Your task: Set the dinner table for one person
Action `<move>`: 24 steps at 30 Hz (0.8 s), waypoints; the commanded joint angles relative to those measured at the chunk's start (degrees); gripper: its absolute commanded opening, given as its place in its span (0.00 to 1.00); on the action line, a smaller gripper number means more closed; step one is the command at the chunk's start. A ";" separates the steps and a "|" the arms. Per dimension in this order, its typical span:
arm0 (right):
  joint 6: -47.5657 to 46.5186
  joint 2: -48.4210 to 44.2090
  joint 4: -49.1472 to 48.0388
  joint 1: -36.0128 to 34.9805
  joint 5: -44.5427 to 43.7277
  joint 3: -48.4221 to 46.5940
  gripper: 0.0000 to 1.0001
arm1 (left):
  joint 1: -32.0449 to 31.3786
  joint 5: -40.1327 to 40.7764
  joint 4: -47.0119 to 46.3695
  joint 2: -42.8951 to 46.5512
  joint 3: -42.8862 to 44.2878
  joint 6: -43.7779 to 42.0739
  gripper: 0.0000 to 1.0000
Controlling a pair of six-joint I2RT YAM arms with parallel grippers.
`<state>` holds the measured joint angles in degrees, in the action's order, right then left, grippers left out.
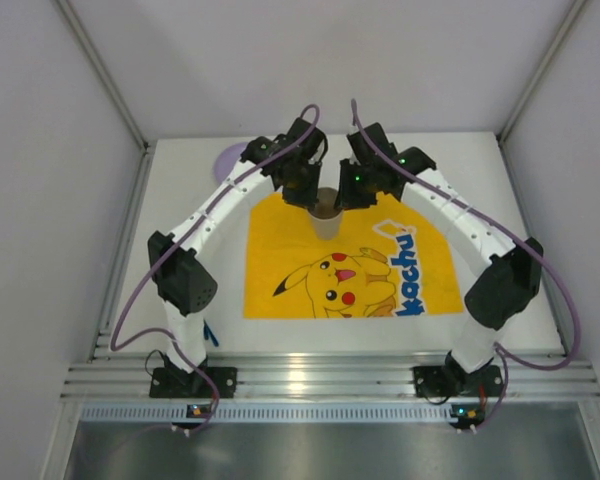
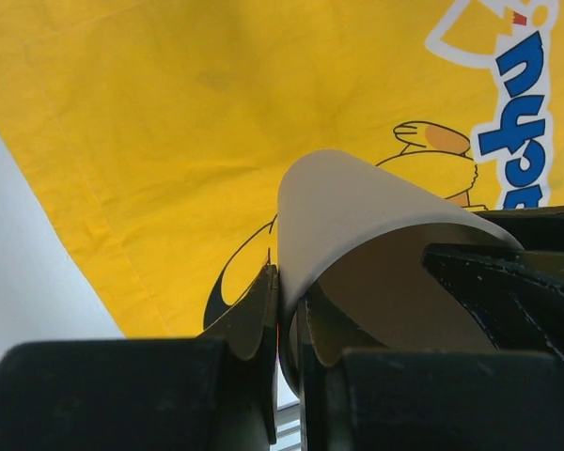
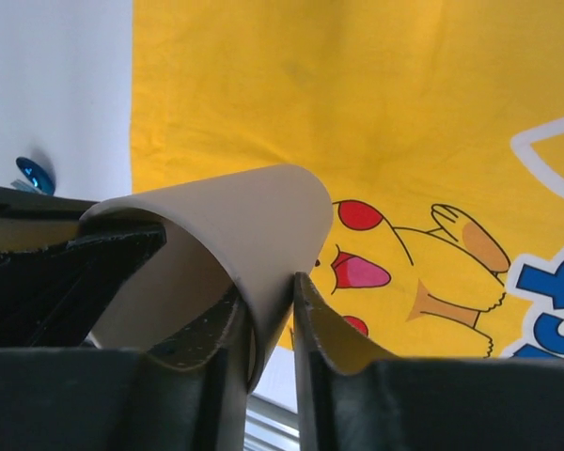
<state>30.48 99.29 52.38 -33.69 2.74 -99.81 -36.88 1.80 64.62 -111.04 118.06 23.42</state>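
Along the left edge of the dinner table (image 1: 170,200), an upright white panel (image 1: 50,200) stands close, leaving a wide strip beside the yellow mat (image 1: 280,260). A lilac plate (image 1: 230,155) lies in the far-left corner, and a small blue object (image 1: 210,335) lies near the left arm's base. The left gripper (image 1: 302,185) is pinched onto the wall of a tan paper cup (image 1: 326,212), one finger inside the rim and one outside. The cup is over the mat's far edge, between the two arms. The right gripper (image 1: 355,190) straddles the opposite side of the rim, its jaws drawn in against the wall. Right of the mat, a narrower bare band runs to the right panel (image 1: 570,180). The table is flat, matte and plain white, with a ribbed aluminium rail (image 1: 310,380) along its near edge.
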 commanded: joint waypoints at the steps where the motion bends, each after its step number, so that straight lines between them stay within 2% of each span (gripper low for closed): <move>1: -0.95 2.23 3.60 -0.58 -5.38 -0.64 0.10 | 0.06 -5.75 -2.92 6.28 1.47 2.42 0.00; 3: -1.04 3.19 5.09 -0.58 -6.34 -2.40 0.00 | -0.38 -5.76 -3.62 6.28 1.38 2.77 0.09; 4: -1.12 3.54 5.62 -0.58 -7.04 -2.84 0.00 | -0.38 -5.41 -3.97 6.45 1.30 3.03 0.14; 5: -1.12 3.63 6.06 -0.58 -8.09 -3.28 0.00 | -0.38 -4.62 -4.06 6.45 1.12 3.82 0.31; 7: -1.30 3.81 6.94 -0.41 -8.98 -4.08 0.00 | -0.47 -0.16 -4.85 6.54 0.24 4.61 0.71; 8: -1.56 3.81 7.38 -0.15 -9.77 -4.34 0.00 | -0.38 1.35 -5.29 6.54 -0.28 4.44 0.95; 9: -1.65 3.64 7.73 0.12 -10.12 -4.43 0.00 | 0.05 2.84 -5.73 6.54 -0.81 4.27 0.98; 11: -2.00 2.85 8.00 1.69 -10.39 -4.17 0.00 | 1.45 7.77 -5.73 5.93 -0.90 3.65 0.98; 12: -2.18 2.41 8.00 2.48 -10.56 -3.47 0.00 | 4.51 8.21 -5.73 5.75 -0.99 3.65 0.98; 14: -2.44 1.53 8.00 5.38 -10.39 -2.76 0.00 | 8.65 5.51 -6.96 5.31 -1.34 4.09 0.98; 15: -2.53 0.66 8.00 7.39 -10.48 -2.06 0.00 | 12.76 4.53 -7.40 5.05 -1.60 4.26 0.98; 18: -3.23 -0.40 7.91 10.48 -9.16 -2.05 0.00 | 17.79 2.50 -10.03 5.05 -1.96 3.65 0.98; 21: -5.25 -0.76 6.78 10.41 -3.82 -2.84 0.00 | 19.39 1.89 -11.71 4.61 -2.57 2.42 0.98; 23: -6.22 -1.02 4.33 8.74 1.71 -2.58 0.08 | 19.74 2.33 -12.06 4.26 -3.27 2.33 0.98; 24: -6.31 -0.85 3.96 5.16 2.00 -3.02 0.31 | 20.18 3.98 -12.41 4.34 -4.49 2.68 0.98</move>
<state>26.98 101.45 59.27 -22.61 -2.04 -101.62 -15.33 5.48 55.72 -107.02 115.35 26.87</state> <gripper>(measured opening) 0.170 0.983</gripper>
